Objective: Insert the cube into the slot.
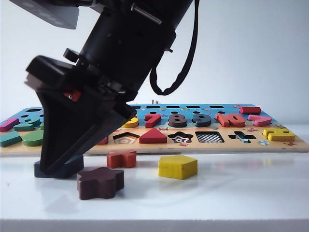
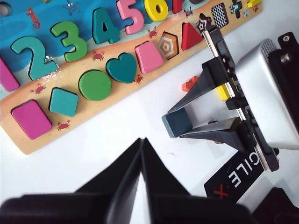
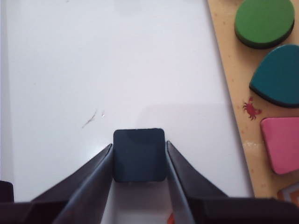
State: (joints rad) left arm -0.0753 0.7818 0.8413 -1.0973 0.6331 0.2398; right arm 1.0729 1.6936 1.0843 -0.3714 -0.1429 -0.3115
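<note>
The cube (image 3: 139, 158) is a flat dark navy square lying on the white table. My right gripper (image 3: 139, 144) has reached across to the left side of the exterior view, and its two fingers press against the cube's opposite sides. The exterior view has the cube (image 1: 38, 170) under the right gripper (image 1: 60, 165), in front of the board's left part. The left wrist view catches the same grip on the cube (image 2: 176, 123). The slot (image 1: 209, 137), a square recess with a checkerboard floor, lies far to the right on the board and shows as the slot (image 2: 219, 15). My left gripper (image 2: 141, 140) is shut on nothing above bare table.
The wooden puzzle board (image 1: 217, 146) runs across the back. In front of it lie a yellow pentagon (image 1: 177, 166), a dark brown flower-shaped block (image 1: 100, 182) and a red cross-shaped block (image 1: 121, 158). The flower block sits close beside the right gripper. The table's front edge is near.
</note>
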